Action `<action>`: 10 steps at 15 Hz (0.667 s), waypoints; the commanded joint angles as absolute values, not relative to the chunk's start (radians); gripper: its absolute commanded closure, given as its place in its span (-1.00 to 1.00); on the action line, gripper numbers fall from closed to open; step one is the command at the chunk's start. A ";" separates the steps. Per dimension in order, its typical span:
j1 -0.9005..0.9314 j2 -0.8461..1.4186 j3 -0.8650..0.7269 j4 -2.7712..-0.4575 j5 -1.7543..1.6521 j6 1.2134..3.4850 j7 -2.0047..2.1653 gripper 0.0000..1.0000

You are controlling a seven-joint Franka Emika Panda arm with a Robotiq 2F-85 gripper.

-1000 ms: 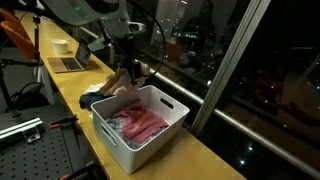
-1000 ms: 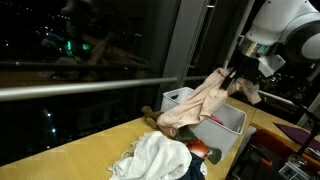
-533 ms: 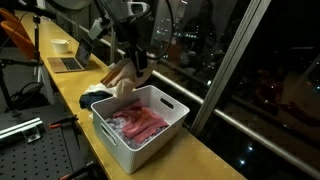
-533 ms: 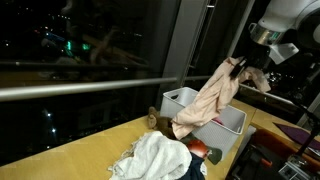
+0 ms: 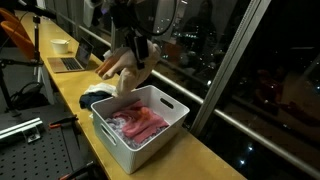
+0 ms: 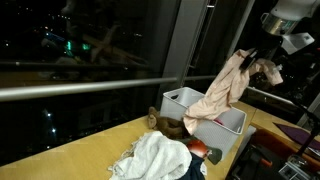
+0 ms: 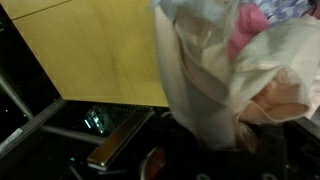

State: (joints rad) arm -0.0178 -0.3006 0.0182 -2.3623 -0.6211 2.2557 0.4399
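Observation:
My gripper point(image 5: 138, 42) is shut on a beige cloth point(image 5: 122, 68) and holds it in the air above one end of a white basket point(image 5: 170, 122). The cloth hangs down from the jaws point(image 6: 250, 60) toward the basket point(image 6: 232, 125) in both exterior views, its lower end point(image 6: 205, 110) over the basket's rim. Pink clothes point(image 5: 138, 125) lie inside the basket. In the wrist view the beige cloth point(image 7: 215, 80) fills much of the frame's right half and hides the fingers.
A pile of white cloth point(image 6: 155, 158) and dark clothes point(image 6: 165, 125) lie on the yellow counter point(image 6: 90, 150) beside the basket. A laptop point(image 5: 70, 62) and a bowl point(image 5: 61, 45) stand further along the counter. A glass window point(image 5: 250, 70) runs along the counter's far edge.
My gripper has risen with the beige cloth, lifting it off the pile and higher above the basket's end.

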 commanded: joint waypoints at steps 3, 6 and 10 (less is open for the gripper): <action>-0.065 -0.396 0.035 -2.361 -0.620 2.179 0.393 1.00; -0.080 -0.433 0.036 -2.351 -0.620 2.146 0.374 1.00; -0.084 -0.424 0.039 -2.329 -0.616 2.151 0.358 1.00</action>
State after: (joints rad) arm -0.0660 -0.4298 0.0185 -2.3542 -0.6211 2.1643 0.3836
